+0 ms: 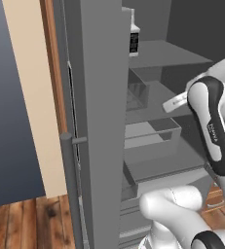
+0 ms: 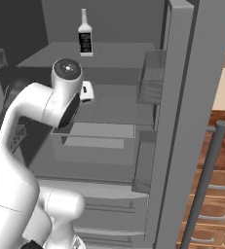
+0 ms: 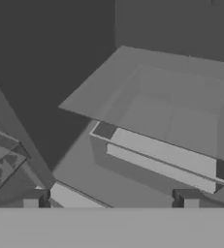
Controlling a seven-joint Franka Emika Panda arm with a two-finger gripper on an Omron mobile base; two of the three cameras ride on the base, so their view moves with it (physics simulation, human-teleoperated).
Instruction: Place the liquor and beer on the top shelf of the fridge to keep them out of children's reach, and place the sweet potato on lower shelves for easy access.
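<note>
grey shelves fill the open fridge [image 2: 182, 121] ahead of us. we see the liquor [image 2: 85, 35] standing upright on the top shelf [image 2: 114, 56], toward its far side. our gripper [image 3: 111, 198] sits inside the fridge over the lower shelves [image 3: 171, 121], fingers [image 3: 31, 198] spread wide apart and holding nothing.

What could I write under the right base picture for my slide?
Liquor standing on the fridge's top shelf while the white arm reaches inside below it.
</note>
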